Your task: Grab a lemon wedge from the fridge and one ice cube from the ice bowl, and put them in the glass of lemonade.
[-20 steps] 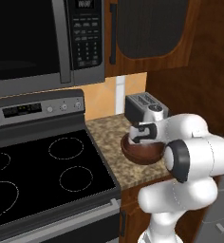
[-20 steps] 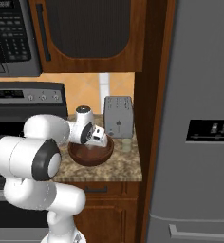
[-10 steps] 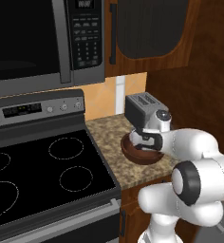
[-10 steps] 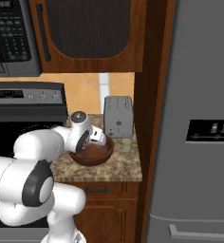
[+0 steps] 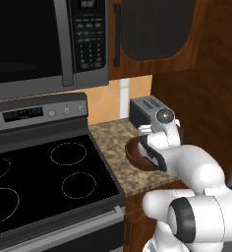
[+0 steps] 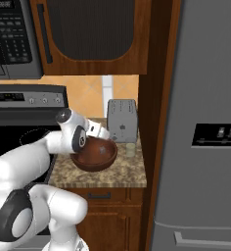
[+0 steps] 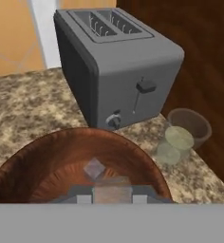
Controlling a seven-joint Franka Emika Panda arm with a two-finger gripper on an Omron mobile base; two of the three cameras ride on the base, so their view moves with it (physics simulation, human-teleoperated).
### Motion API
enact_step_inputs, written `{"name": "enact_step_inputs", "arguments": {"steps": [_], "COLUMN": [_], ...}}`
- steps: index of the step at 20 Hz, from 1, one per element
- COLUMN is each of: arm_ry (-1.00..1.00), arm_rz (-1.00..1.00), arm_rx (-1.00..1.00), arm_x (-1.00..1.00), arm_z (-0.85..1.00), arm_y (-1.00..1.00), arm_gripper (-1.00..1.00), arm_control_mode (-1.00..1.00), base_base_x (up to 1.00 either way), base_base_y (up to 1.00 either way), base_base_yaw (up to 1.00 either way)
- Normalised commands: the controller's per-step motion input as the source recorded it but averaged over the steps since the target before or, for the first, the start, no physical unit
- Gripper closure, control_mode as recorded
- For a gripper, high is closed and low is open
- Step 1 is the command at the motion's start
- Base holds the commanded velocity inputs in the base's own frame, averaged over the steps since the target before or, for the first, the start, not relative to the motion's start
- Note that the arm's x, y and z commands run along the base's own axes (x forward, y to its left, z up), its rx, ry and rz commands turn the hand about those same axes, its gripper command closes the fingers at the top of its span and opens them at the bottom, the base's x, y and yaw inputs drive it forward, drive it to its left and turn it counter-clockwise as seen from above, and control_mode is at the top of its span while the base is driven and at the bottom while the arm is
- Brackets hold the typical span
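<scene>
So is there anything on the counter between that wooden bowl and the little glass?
No, just bare granite counter between the ice bowl and the glass of lemonade, clearest in the hand view.

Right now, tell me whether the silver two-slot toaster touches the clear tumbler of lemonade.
Apart. The hand view shows granite counter between the toaster and the tumbler, which stands to its side.
</scene>
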Motion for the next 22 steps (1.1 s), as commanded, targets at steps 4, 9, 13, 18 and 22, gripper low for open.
{"name": "enact_step_inputs", "arguments": {"steps": [4, 9, 13, 18, 22], "arm_ry": [0.14, 0.12, 0.07, 0.02, 0.04], "arm_rz": [-0.16, -0.05, -0.05, 0.00, 0.00], "arm_rx": [-0.09, 0.12, 0.10, 0.02, 0.00], "arm_x": [0.44, 0.34, 0.22, 0.06, 0.00], "arm_z": [0.07, 0.01, 0.00, 0.00, 0.00], "arm_y": [-0.63, -0.97, -0.65, -0.07, 0.00], "arm_gripper": [1.00, 1.00, 1.00, 1.00, 1.00], "arm_control_mode": [-1.00, -1.00, -1.00, -1.00, -1.00], "base_base_x": [0.00, 0.00, 0.00, 0.00, 0.00], "base_base_y": [0.00, 0.00, 0.00, 0.00, 0.00], "base_base_yaw": [0.00, 0.00, 0.00, 0.00, 0.00]}}
